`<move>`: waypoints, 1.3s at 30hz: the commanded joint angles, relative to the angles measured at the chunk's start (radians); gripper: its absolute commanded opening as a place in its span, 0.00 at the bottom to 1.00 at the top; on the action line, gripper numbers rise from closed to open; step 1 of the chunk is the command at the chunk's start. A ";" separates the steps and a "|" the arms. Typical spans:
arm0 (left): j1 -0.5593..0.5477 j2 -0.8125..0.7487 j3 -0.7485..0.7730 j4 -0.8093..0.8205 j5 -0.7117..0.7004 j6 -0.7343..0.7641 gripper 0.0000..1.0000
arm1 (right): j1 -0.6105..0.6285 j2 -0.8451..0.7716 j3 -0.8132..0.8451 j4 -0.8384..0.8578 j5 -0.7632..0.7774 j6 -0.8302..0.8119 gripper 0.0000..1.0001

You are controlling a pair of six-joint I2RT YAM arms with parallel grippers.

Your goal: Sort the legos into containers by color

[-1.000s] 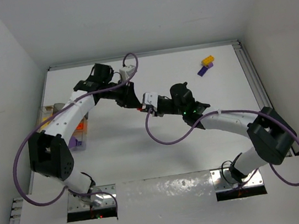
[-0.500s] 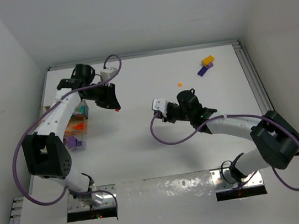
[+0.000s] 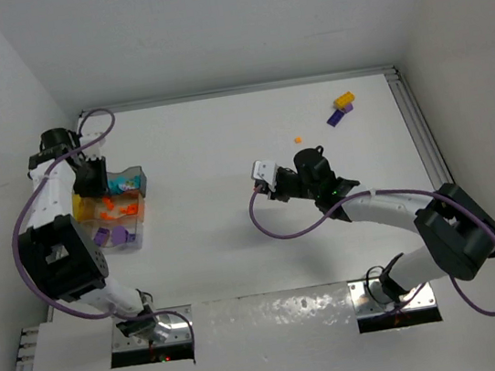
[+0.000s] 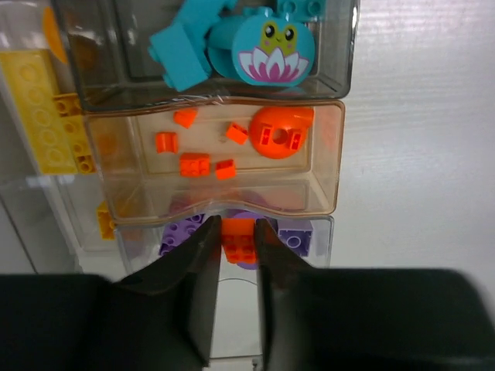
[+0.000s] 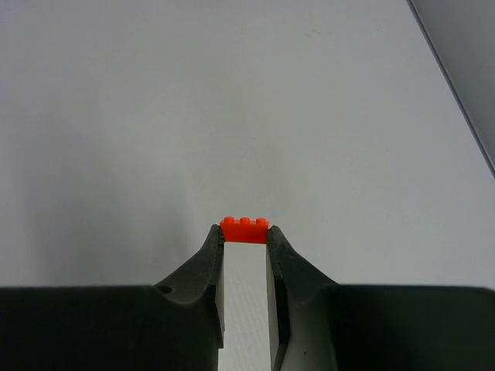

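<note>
The left gripper (image 4: pixel 238 229) is clenched on a small orange brick (image 4: pixel 238 239), pinched between the two black fingers right at their tips. From the wrist, gripper and brick hang over the tray (image 4: pixel 340 154), at the seam between its orange compartment and its purple one. Their height above the tray cannot be told. The brick shows a few studs on its face, and its lower part is lost between the fingers.

In the tray's orange compartment lie an orange dome piece (image 4: pixel 280 133) and several orange bits (image 4: pixel 193 164). The compartment beyond holds teal pieces (image 4: pixel 179 56), one of them a round tile printed with a frog face and pink petals. Along the tray's left side sit yellow bricks (image 4: pixel 42 100), cut by the frame edge. The purple pieces (image 4: pixel 295 238) show on both sides of the fingers.

The right gripper (image 5: pixel 244 236) is clamped on a three-stud orange brick (image 5: pixel 244 223), with only its studded top edge showing above the fingertips. Overhead, it is well apart from the tray, to the tray's right over the white table (image 3: pixel 219 245). Farther from the tray on that side lie a tiny orange piece (image 3: pixel 298 138), then a loose purple brick (image 3: pixel 339 116) and a loose yellow brick (image 3: pixel 343 99) just beside one another.
</note>
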 commanded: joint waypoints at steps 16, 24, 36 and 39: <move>-0.183 -0.020 0.131 -0.015 0.393 0.028 0.65 | 0.005 -0.036 0.053 0.147 -0.137 0.067 0.00; -0.520 -0.081 0.058 0.113 0.776 -0.087 0.74 | 0.045 0.001 0.108 0.303 -0.208 0.121 0.00; -0.657 -0.073 0.043 0.227 0.717 -0.223 0.71 | 0.068 0.033 0.151 0.307 -0.191 0.110 0.00; -0.683 -0.073 0.040 0.233 0.707 -0.228 0.70 | 0.069 0.038 0.154 0.300 -0.191 0.109 0.00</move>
